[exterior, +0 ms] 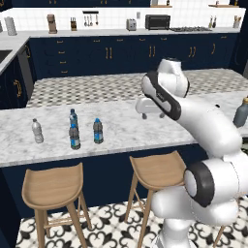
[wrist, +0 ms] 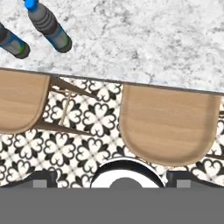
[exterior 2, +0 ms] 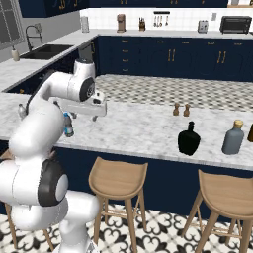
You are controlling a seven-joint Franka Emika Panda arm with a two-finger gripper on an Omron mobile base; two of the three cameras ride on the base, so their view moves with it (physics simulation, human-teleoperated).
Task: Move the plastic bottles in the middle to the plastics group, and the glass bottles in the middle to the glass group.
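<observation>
Two water bottles (exterior: pixel 98 131) upright, caps up, black bottle (exterior 2: pixel 189 140) upright, end effector (exterior: pixel 144 115) wide, empty.

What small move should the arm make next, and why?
Probably swing right and lower toward the squat black bottle. Both water bottles already stand by the teal bottle and the grey-clear bottle, while the black one stands apart from the tall grey bottle. The end effector is open.

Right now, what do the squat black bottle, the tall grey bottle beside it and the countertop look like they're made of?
The squat black bottle with a bulbous body looks like dark glass: opaque, with a faint sheen. The tall grey bottle with an orange top also seems glass, smooth and slightly translucent, though plastic can't be ruled out. The white grey-veined countertop looks like polished marble or a stone imitation, judging by its veining.
</observation>
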